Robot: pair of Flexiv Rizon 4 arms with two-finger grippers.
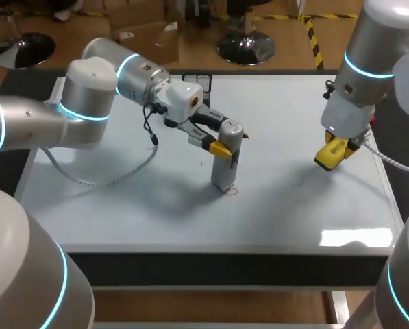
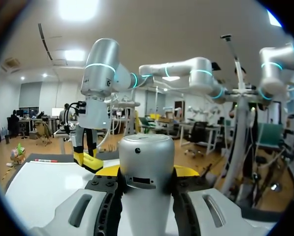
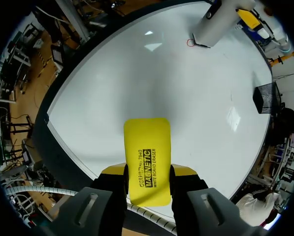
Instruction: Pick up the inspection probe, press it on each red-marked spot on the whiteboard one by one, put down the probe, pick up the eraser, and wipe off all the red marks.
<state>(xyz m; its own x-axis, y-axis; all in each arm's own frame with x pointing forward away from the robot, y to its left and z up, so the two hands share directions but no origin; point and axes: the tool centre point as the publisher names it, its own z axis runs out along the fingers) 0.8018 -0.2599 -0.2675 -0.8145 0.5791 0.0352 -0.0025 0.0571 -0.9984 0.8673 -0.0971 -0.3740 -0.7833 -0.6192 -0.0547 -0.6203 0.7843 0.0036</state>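
Note:
The silver cylindrical probe (image 1: 226,156) is held upright just above the whiteboard (image 1: 273,205), its lower end beside a small red circle (image 1: 231,190). My left gripper (image 1: 221,147) is shut on the probe's upper part; in the left wrist view the probe (image 2: 146,177) fills the space between the fingers. My right gripper (image 1: 336,149) hangs above the board's right side, shut on the yellow eraser (image 1: 329,155). In the right wrist view the eraser (image 3: 147,160) sticks out ahead of the fingers, and the probe (image 3: 215,24) and the red circle (image 3: 190,43) lie far ahead.
A black holder (image 1: 196,81) sits at the board's far edge near the middle, also visible as a black box (image 3: 266,97) in the right wrist view. The board's dark frame (image 1: 225,264) runs along the near edge.

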